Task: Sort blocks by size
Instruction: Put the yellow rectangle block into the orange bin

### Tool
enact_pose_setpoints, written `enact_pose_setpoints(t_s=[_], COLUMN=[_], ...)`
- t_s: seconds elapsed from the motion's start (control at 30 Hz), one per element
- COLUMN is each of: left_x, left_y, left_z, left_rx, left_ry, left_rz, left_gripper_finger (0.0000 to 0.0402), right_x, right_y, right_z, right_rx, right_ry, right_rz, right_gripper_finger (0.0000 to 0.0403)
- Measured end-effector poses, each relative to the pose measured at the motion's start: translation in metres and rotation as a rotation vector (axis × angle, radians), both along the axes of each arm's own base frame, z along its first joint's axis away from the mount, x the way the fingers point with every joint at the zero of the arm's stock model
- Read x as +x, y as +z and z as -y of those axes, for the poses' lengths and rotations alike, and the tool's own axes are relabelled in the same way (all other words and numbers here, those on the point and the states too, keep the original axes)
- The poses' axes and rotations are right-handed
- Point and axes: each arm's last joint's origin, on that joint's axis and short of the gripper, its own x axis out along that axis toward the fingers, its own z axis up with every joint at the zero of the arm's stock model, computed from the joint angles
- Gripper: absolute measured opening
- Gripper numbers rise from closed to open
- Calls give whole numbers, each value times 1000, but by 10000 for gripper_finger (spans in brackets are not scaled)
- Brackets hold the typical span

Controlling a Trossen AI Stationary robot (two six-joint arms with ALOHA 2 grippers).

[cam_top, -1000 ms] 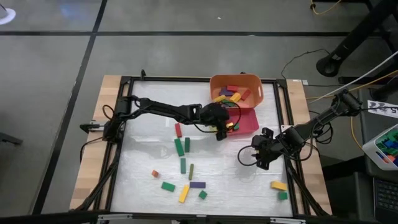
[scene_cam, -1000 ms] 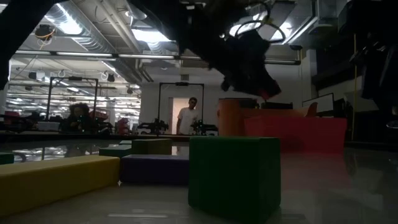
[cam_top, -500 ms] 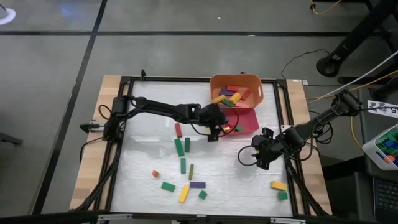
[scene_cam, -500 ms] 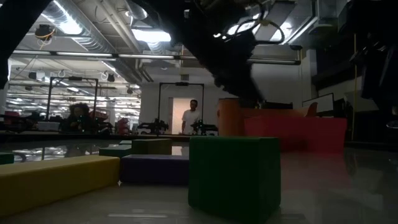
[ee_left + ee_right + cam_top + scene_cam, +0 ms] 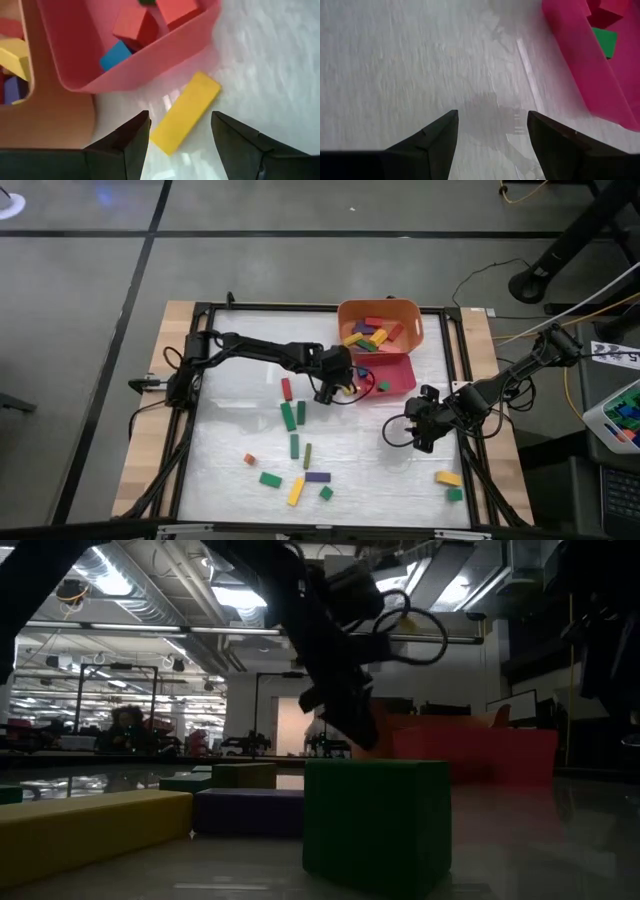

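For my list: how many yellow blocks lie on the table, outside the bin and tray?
3 yellow blocks: one near the front edge, one at the front right, one beside the pink tray. Others may be hidden.

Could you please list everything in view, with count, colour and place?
Bin: one, orange, table's far edge; holds mixed blocks.
Tray: one, pink-red, just in front of the bin; holds red, blue and green cubes.
Yellow bar: one, on the table against the tray's outer wall.
Loose blocks: about a dozen, green, red, yellow, purple, orange, mid-table toward the near edge.
Corner blocks: two, yellow and green, near right.
Table: one, white top.
Person: one, far background.
Left hand: open, over the yellow bar.
Right hand: open, empty, right of centre.
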Motion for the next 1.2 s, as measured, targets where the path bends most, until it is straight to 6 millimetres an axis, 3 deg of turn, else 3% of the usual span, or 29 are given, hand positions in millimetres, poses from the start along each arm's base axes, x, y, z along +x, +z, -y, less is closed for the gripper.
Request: enact_pose_setpoints(t_s=[0.27,0.5,0.9,1.07,1.2], left_x=[2,-3,-8,-5,-5], left_y=[-21,-29,-33,-32,-32], left_z=[-26,-35,-22,-14,-11], left_rx=[-123,-198,-224,-149,-135], left_ry=[-12,-27,-5,27,33], left_rz=[6,-35,-128,-126,-126], left_gripper_finger=[198,198,198,197,173], right_x=[0,0,0,0,0], right_y=[0,0,0,0,0], right_z=[0,0,0,0,-1], right_rx=[0,2,6,9,30], right_ry=[0,0,0,1,9], right_rz=[-1,-1,-4,-5,-17], right_gripper_finger=[239,239,239,239,239])
